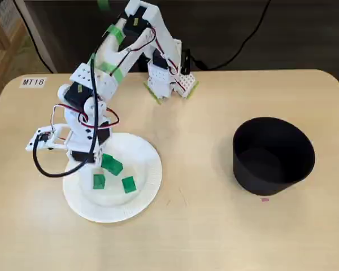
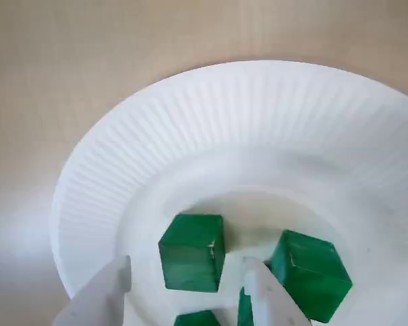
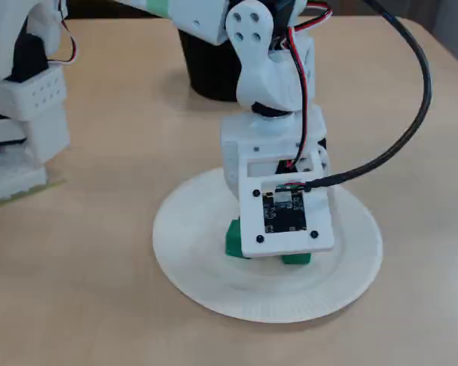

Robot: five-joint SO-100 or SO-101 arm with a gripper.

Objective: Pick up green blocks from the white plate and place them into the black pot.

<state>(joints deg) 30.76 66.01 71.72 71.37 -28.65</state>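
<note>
**Claw open over plate, 4 blocks on it**

Wrist view: claw (image 2: 189, 265) is spread apart, fingers (image 2: 100, 295) either side of one green block (image 2: 192, 252) near the centre of the white plate (image 2: 211, 109); can't tell if either finger touches it. 2nd block (image 2: 309, 274) sits just right of it, also on the plate. A fixed view shows 4 green blocks on the plate w/ the arm (image 1: 96, 84) above its left part. Black pot (image 1: 274, 155) stands on the counter (image 1: 203, 226), well apart from the plate, to its right.
</note>
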